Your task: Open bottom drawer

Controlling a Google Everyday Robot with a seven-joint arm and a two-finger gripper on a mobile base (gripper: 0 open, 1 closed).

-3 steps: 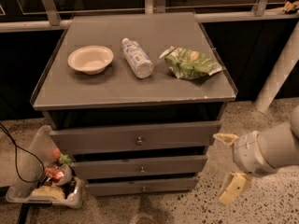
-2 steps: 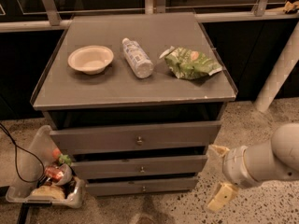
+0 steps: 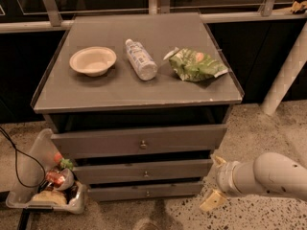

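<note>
Floor, left: a clear tub point(image 3: 29, 169) of rubbish is seen standing against the cabinet's left side.
Surface: a bowl point(image 3: 92, 60), a bottle point(image 3: 140, 59) laid on its side and a green bag point(image 3: 194, 65) are set in a row on the grey surface point(image 3: 120, 90); none is needed for the task.
Bottom drawer, place: the bottom drawer point(image 3: 115, 192) is found lowest of three stacked grey fronts, just above the floor and under the middle drawer point(image 3: 110, 172). It appears to be shut, and its small knob point(image 3: 147, 193) is untouched.
Bottom drawer, axis: the thin front is set level, with its long axis run from left to right across the view. The face is turned towards the camera, so an outward pull that way is judged to be required.
End effector: the end effector point(image 3: 215, 181) is held low, just beside the cabinet's bottom right corner and well right of the knob. Its fingers are spread apart and nothing is grasped.
Change: within the last second the end effector has been carried downwards and a little leftwards, from well clear of the cabinet to just beside it.
Meaning: an approach is judged to be under way. The knob has not yet been reached, and more travel to the left is called for.
</note>
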